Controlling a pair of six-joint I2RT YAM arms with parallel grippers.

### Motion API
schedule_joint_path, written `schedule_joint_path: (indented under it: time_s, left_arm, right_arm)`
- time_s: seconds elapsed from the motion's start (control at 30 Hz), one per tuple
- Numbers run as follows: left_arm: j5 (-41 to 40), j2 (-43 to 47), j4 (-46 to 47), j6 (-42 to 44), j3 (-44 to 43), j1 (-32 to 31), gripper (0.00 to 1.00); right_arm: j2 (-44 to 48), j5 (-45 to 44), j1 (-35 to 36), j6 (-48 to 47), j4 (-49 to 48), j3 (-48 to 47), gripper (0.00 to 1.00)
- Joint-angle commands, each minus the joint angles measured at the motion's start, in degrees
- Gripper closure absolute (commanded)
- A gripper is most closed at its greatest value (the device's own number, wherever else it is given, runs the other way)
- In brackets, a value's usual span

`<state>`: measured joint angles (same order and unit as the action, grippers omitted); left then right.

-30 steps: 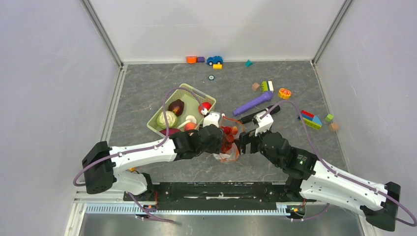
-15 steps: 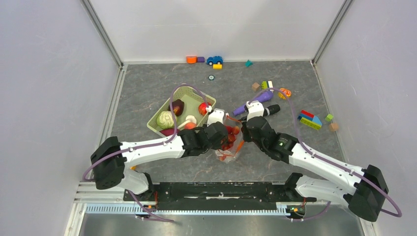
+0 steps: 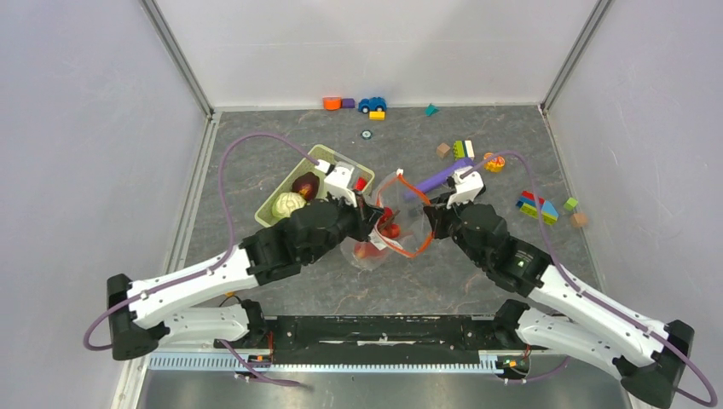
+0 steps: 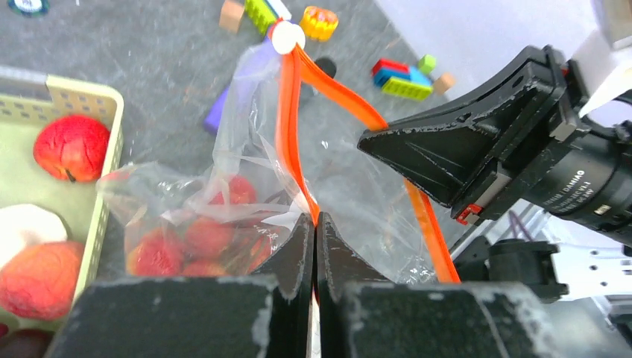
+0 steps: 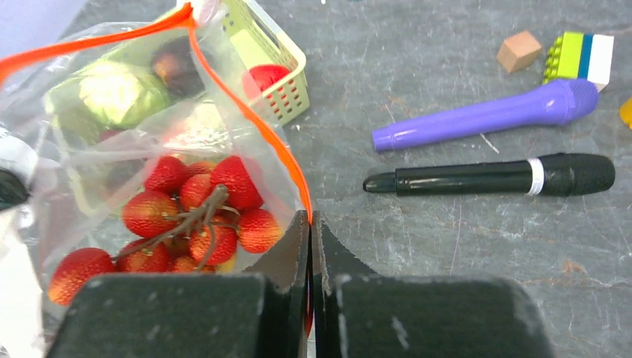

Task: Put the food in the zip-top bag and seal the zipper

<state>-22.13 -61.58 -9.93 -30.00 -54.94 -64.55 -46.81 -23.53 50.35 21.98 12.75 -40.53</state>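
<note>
The clear zip-top bag (image 3: 385, 232) hangs between my two grippers, its mouth spread into a loop by the orange-red zipper (image 3: 407, 247). My left gripper (image 4: 314, 218) is shut on one zipper strip (image 4: 287, 112). My right gripper (image 5: 310, 215) is shut on the other strip (image 5: 261, 134). Inside the bag lies a bunch of red berries (image 5: 195, 212). More food sits in the light-green basket (image 3: 328, 159): a cabbage (image 3: 287, 204), a dark purple piece (image 3: 305, 185), a red apple (image 4: 72, 147), a peach apple (image 4: 36, 280) and a white piece (image 4: 22, 226).
A purple toy microphone (image 5: 484, 115) and a black one (image 5: 492, 177) lie just right of the bag. Building blocks (image 3: 539, 207), an orange citrus slice (image 3: 494, 162) and a toy car (image 3: 372, 104) are scattered toward the back and right.
Both grippers have shut on the zipper strips and lifted, pulling the bag's mouth open. The left arm has moved well up, and the bag has risen off the table.
</note>
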Motion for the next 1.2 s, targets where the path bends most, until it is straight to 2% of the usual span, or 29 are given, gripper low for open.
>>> schedule_joint_path:
  time_s: [0.0, 0.1, 0.27, 0.3, 0.33, 0.5, 0.53, 0.57, 0.6, 0.77, 0.97, 1.07, 1.17]
  left_arm:
    - [-0.85, 4.35, 4.87, 5.63, -0.52, 0.26, 0.98]
    - [-2.56, 5.58, 3.25, 6.76, -0.7, 0.29, 0.98]
    - [-0.78, 2.13, 1.39, 5.67, -0.61, 0.29, 0.97]
    - [-0.64, 0.83, 1.22, 4.76, -0.54, 0.22, 0.89]
    - [-0.66, -0.54, 1.55, 3.61, -0.29, 0.3, 0.77]
    - [2.27, -8.12, 5.9, 0.57, 0.3, 0.4, 0.47]
    - [3.29, -9.43, 6.01, 0.52, -0.17, 0.47, 0.33]
    - [4.0, -10.56, 5.37, 0.25, -0.91, 0.4, 0.06]
    - [4.27, -11.03, 4.09, 0.23, -1.76, 0.56, 0.01]
    - [-1.86, -7.42, -4.24, 0.69, -3.76, 1.89, 0.0]
    - [-16.91, 6.45, -20.64, -3.63, -1.25, 5.78, 0.0]
    - [-20.18, 13.46, -25.65, -6.03, 2.02, 9.61, 0.0]
    - [-18.8, 17.78, -27.54, -7.0, 4.77, 15.59, 0.0]
  right_arm:
    - [3.85, -1.5, -0.05, -2.25, -0.12, -5.15, 1.0]
    - [6.9, -3.58, -0.11, -2.69, 1.38, -5.95, 1.0]
    - [8.58, -0.8, -0.1, -3.35, 1.51, -4.31, 1.0]
    - [8.27, -0.67, -0.11, -3.3, 1.56, -3.7, 1.0]
    - [7.86, -1.21, -0.09, -3.26, 1.52, -2.99, 1.0]
    - [7.25, -7.54, -0.08, -2.36, 5.49, -2.09, 1.0]
    - [7.66, -7.57, -0.02, -2.92, 5.75, -2.05, 1.0]
    - [8.06, -7.65, -0.1, -3.52, 5.78, -1.89, 1.0]
    - [8.39, -7.99, -0.13, -3.67, 5.78, -1.56, 1.0]
    - [10.08, -7.65, -0.13, -4.24, 2.85, 1.43, 1.0]
    - [11.73, -6.11, -0.12, -6.02, -0.32, 4.3, 1.0]
    - [11.59, -6.11, -0.13, -6.83, -0.79, 5.07, 1.0]
    - [11.32, -5.37, -0.13, -7.5, -2.19, 5.89, 1.0]
